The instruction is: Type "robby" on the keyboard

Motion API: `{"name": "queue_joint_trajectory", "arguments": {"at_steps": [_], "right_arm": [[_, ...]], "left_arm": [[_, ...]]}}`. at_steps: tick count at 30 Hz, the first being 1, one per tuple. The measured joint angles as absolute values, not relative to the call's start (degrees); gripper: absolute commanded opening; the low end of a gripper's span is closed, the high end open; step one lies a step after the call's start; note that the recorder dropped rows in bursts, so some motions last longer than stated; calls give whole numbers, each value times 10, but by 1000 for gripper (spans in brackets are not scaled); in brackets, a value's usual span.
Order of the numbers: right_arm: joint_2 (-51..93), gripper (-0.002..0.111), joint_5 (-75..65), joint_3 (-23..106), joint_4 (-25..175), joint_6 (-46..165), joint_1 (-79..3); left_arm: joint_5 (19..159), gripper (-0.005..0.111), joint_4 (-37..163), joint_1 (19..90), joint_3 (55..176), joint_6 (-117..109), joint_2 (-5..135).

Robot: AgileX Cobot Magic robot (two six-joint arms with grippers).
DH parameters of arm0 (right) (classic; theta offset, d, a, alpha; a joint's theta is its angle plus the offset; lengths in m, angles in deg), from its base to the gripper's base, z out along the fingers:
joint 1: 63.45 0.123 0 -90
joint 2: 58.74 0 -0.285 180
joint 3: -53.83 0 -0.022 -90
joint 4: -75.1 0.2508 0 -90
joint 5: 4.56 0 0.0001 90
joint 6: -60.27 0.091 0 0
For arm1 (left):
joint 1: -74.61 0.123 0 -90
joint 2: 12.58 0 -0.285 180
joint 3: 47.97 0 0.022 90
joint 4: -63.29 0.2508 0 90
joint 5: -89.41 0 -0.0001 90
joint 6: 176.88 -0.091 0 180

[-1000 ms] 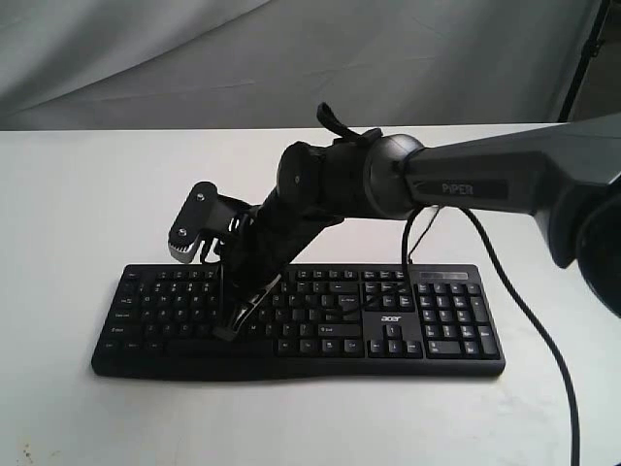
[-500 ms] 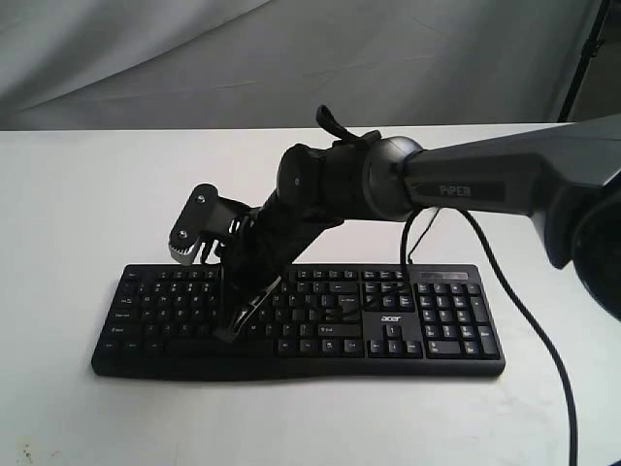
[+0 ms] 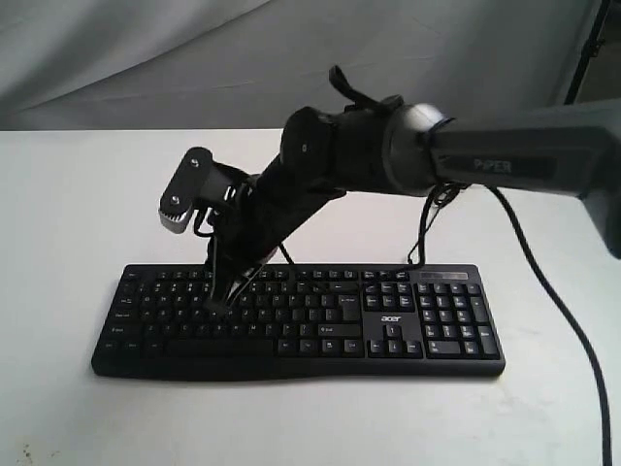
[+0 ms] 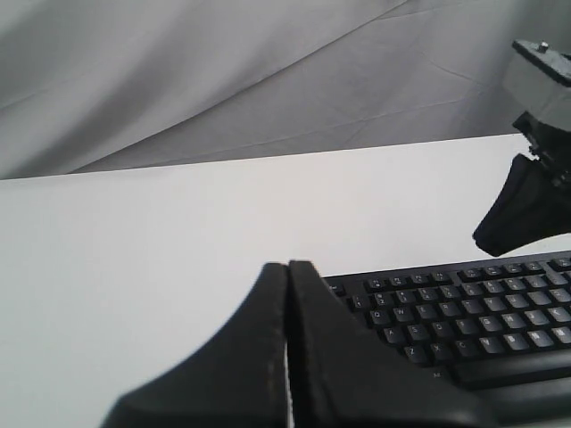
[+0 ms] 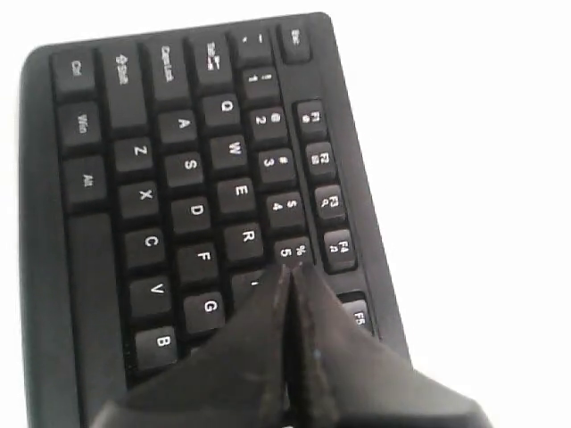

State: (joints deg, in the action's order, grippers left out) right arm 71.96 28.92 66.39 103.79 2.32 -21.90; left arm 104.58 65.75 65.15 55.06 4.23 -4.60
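The black keyboard [image 3: 320, 322] lies flat on the white table, its "acer" logo [image 3: 389, 318] beside the number pad. My right gripper [image 3: 215, 309] reaches across to the keyboard's left half, jaws shut and empty, tips pointing down at the upper letter rows. In the right wrist view the shut gripper [image 5: 290, 268] hovers above the keyboard, its tips showing by the 5 key. In the left wrist view my left gripper [image 4: 287, 265] is shut and empty, off the keyboard's [image 4: 464, 312] left end, above bare table.
The white table [image 3: 78, 204] runs wide around the keyboard. A grey cloth backdrop [image 3: 194, 58] hangs behind. A black cable [image 3: 543, 291] trails from the right arm down across the table at right. The right arm's wrist [image 4: 531, 196] shows in the left wrist view.
My right gripper lifted from the bottom letter row and moved up and left toward the top letter row; the arm's elbow rose. The gripper stayed shut.
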Motion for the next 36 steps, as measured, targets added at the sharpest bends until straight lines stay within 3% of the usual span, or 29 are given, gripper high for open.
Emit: {"name": "queue_joint_trajectory", "arguments": {"at_steps": [14, 36], "right_arm": [[560, 0, 291, 617, 986, 75, -209], [46, 0, -83, 209, 1059, 128, -182]], "left_arm": [[1046, 0, 658, 652, 551, 42, -46], [1046, 0, 658, 652, 551, 42, -46]]}}
